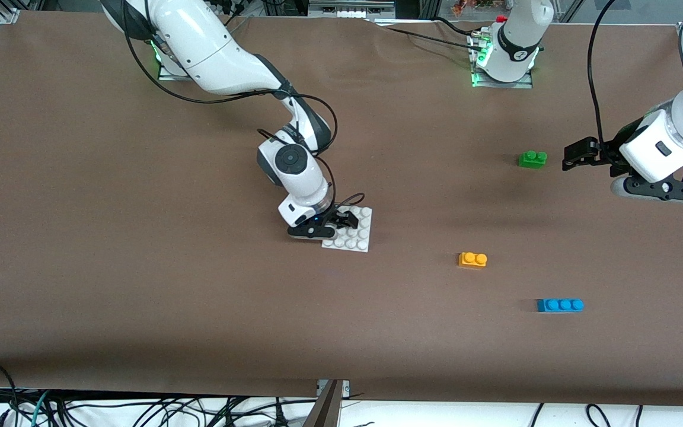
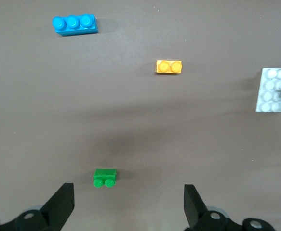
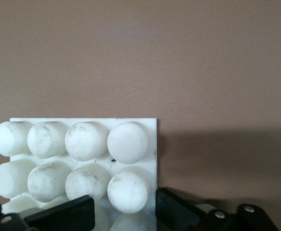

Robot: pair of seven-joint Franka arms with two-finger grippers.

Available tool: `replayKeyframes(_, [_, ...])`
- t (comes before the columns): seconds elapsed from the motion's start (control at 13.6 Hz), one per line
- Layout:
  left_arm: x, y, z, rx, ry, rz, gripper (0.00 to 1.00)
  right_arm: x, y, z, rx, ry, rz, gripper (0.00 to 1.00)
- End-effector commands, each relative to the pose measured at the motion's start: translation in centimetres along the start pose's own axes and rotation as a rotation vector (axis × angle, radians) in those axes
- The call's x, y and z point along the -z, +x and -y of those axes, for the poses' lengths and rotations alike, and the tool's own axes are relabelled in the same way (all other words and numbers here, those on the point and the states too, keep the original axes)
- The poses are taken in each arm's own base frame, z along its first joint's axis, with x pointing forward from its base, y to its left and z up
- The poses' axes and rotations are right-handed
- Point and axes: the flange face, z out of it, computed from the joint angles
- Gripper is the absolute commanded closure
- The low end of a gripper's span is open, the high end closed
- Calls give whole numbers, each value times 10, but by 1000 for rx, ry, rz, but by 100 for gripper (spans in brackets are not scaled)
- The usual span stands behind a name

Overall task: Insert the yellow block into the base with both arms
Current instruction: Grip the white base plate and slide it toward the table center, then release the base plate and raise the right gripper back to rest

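The yellow block (image 1: 472,260) lies alone on the brown table, nearer the front camera than the green brick; it also shows in the left wrist view (image 2: 169,67). The white base (image 1: 360,244) lies mid-table. My right gripper (image 1: 347,220) is down on the base, part shut, one finger on the plate between studs and the other just off its edge (image 3: 152,139), astride an edge stud with small gaps; the right wrist view shows it so (image 3: 125,209). My left gripper (image 1: 567,161) hangs open and empty over the table beside the green brick, as its own view shows (image 2: 129,197).
A green two-stud brick (image 1: 532,159) lies near the left gripper (image 2: 104,177). A blue three-stud brick (image 1: 559,305) lies nearest the front camera, toward the left arm's end (image 2: 75,24). The base also shows in the left wrist view (image 2: 270,91).
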Motion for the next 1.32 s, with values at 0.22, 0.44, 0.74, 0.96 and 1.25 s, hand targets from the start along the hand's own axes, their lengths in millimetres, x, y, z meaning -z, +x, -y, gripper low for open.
replayKeyframes(0.22, [7, -2, 1, -6, 18, 0, 0, -6, -25, 40, 26, 23, -7, 38])
replayKeyframes(0.44, [7, -2, 1, -6, 18, 0, 0, 1, -19, 43, 33, 33, -17, 37])
replayKeyframes(0.74, [7, -2, 1, -6, 18, 0, 0, 51, 29, 55, -19, 14, 0, 8])
replayKeyframes(0.96, [7, -2, 1, -6, 18, 0, 0, 128, 73, 52, -98, 47, 24, 0])
replayKeyframes(1.25, [7, -2, 1, -6, 18, 0, 0, 272, 138, -34, -45, -48, 82, 0])
